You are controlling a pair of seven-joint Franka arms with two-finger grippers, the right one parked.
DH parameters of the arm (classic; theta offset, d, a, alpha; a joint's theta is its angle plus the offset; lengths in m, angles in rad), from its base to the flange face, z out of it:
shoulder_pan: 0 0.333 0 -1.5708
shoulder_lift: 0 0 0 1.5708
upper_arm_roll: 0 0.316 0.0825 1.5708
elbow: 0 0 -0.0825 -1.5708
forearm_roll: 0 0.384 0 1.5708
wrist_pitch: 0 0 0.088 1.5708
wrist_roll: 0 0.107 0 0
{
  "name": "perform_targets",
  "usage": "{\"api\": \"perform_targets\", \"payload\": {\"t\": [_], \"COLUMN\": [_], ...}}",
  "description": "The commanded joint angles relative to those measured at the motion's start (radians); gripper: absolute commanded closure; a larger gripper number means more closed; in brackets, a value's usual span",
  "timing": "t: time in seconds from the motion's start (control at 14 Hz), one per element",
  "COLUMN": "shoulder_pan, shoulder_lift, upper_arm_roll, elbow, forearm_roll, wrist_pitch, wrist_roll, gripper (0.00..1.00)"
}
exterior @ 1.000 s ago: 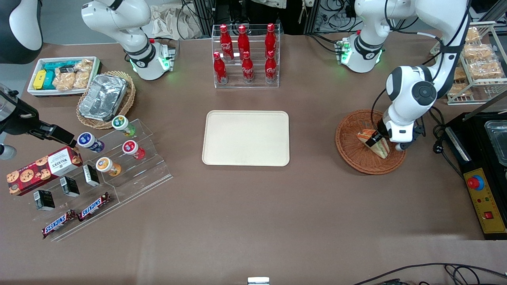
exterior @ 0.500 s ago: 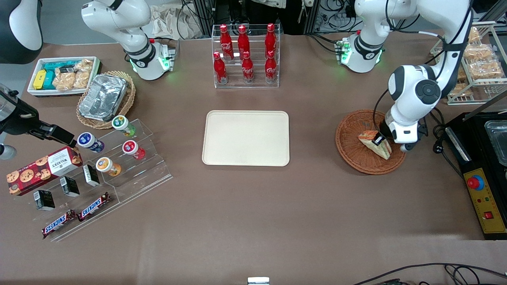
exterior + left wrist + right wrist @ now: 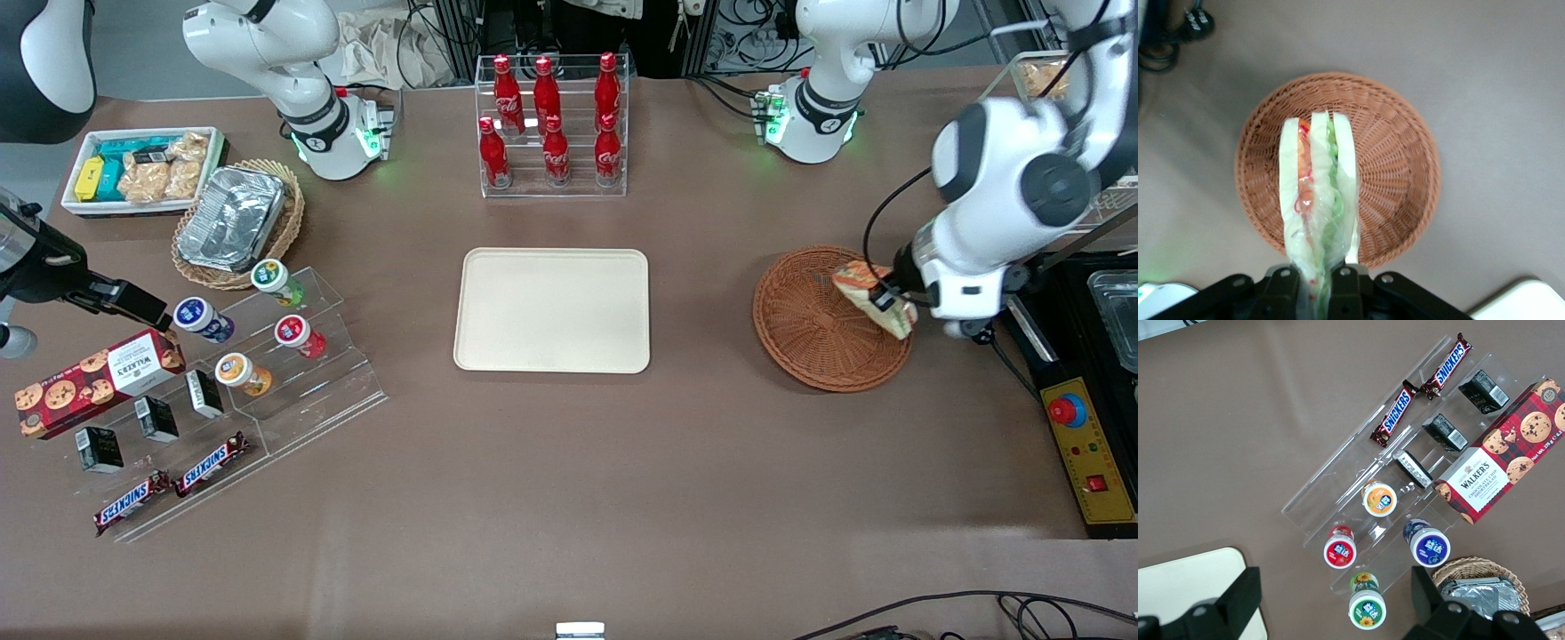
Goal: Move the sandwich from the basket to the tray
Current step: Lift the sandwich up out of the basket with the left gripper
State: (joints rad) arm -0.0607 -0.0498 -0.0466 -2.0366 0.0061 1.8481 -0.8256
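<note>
My left gripper point(image 3: 885, 302) is shut on the sandwich point(image 3: 869, 293), a wrapped white-bread wedge with green, red and orange filling. It holds it in the air above the edge of the reddish-brown wicker basket point(image 3: 805, 329) that lies toward the working arm's end. In the left wrist view the sandwich point(image 3: 1317, 193) hangs from the gripper point(image 3: 1317, 283) above the empty basket point(image 3: 1398, 180). The cream tray point(image 3: 551, 309) lies empty at the table's middle, toward the parked arm from the basket; its corner shows in the left wrist view point(image 3: 1525, 303).
A clear rack of red cola bottles point(image 3: 551, 124) stands farther from the front camera than the tray. A black control box point(image 3: 1089, 444) and a wire rack of bagged snacks point(image 3: 1067, 133) are at the working arm's end. An acrylic snack stand point(image 3: 222, 382) lies toward the parked arm's end.
My gripper has lifted the sandwich out of the basket, rising and shifting toward the working arm's end. The basket is now empty.
</note>
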Motion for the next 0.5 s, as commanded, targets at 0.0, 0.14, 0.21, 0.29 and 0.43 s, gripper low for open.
{"api": "perform_targets", "payload": {"t": [0.0,0.14,0.21,0.29,0.43], "shoulder_pan": [-0.001,-0.001,0.001,0.001,0.001], "shoulder_lift": [0.021,0.022,0.024,0.025,0.028], "upper_arm_roll": [-0.006,-0.007,-0.007,-0.007,-0.007], "elbow": [0.162,0.264,0.321,0.369,0.444], "forearm_roll": [0.009,0.006,0.005,0.003,0.000], "wrist_pitch": [-0.116,-0.192,-0.235,-0.278,-0.338], "wrist_roll": [0.103,0.161,0.199,0.245,0.330], "gripper": [0.86,0.86,0.86,0.86,0.87]}}
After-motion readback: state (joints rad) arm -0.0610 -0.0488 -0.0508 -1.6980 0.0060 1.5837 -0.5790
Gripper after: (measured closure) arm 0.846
